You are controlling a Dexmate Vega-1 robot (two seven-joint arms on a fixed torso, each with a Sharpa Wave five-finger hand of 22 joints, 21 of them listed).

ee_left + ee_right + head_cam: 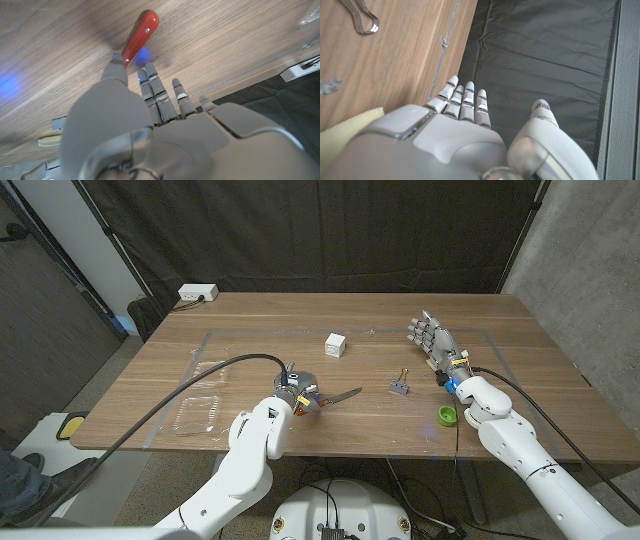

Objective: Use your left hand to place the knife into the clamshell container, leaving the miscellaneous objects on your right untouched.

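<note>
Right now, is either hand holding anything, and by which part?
The left hand touches the red-handled knife at its handle; a closed grip cannot be told. The right hand holds nothing.

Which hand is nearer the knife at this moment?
Left. The left hand is right at the knife, on its handle end, though actual contact can't be confirmed. The right hand stands well away, across the table beyond the binder clip.
</note>
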